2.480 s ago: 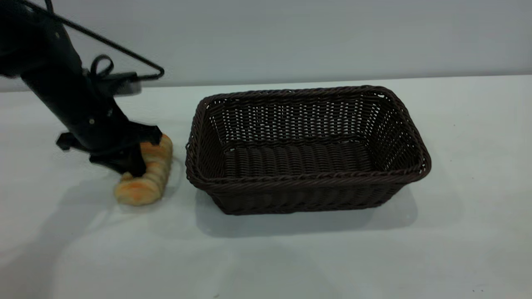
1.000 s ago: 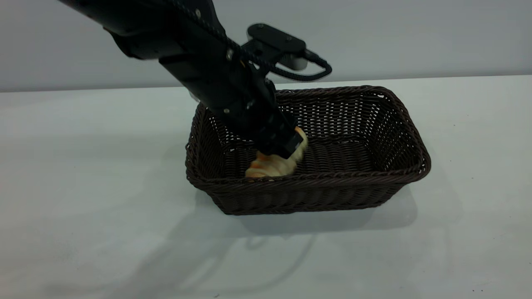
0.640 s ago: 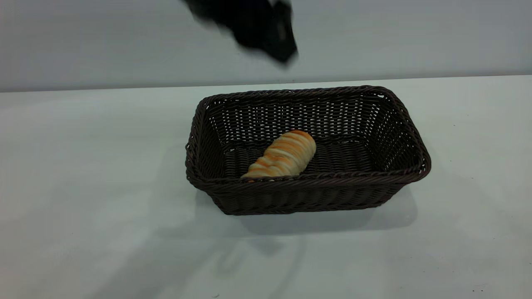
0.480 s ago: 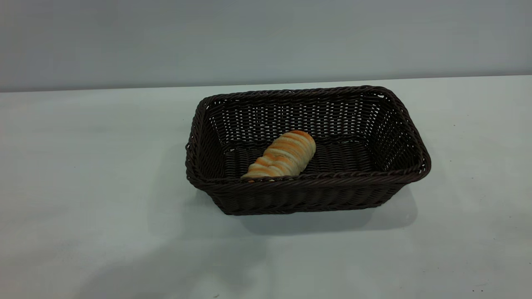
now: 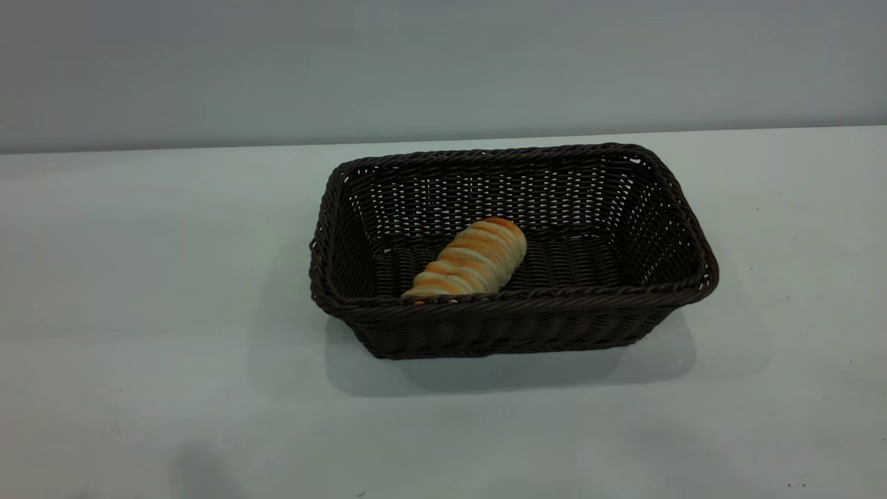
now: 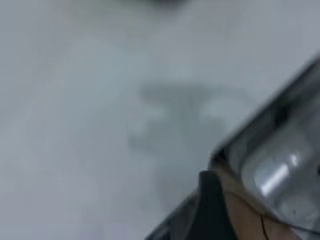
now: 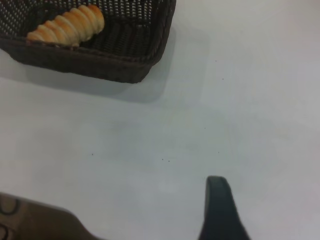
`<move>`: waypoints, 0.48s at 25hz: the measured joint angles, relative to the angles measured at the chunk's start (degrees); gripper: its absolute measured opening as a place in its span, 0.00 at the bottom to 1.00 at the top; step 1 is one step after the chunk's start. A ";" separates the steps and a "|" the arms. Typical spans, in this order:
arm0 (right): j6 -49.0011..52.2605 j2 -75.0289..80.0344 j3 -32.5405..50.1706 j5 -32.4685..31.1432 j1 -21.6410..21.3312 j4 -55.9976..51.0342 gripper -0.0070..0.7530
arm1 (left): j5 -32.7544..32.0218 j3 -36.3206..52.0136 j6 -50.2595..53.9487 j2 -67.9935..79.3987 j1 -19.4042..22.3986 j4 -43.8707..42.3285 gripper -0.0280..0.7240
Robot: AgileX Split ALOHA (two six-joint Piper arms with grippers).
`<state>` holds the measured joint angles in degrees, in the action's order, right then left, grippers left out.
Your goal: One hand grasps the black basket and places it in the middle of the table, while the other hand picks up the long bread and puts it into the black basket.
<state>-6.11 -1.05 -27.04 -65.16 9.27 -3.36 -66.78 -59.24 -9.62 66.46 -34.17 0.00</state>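
The black basket stands in the middle of the table. The long bread lies slanted on the basket's floor, toward its front left part, with nothing holding it. Neither gripper shows in the exterior view. The right wrist view shows the basket with the long bread in it, some way off. Only a dark part of my right gripper shows, over bare table. My left gripper is a blurred dark shape over bare table, and holds nothing that I can see.
A grey wall runs behind the table's far edge. In the left wrist view a shiny metal and brown part lies beside the gripper. A dark brownish shape fills a corner of the right wrist view.
The left arm carried the long bread from the table at the left into the basket and let it go. It then rose and left the exterior view.
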 joint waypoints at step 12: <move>0.00 0.00 0.00 0.00 0.00 0.05 0.67 | 3.20 30.78 6.91 -19.90 0.00 0.00 0.83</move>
<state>-6.11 -1.05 -27.04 -65.16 9.27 -3.32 -63.58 -28.46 -2.70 46.55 -34.17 0.00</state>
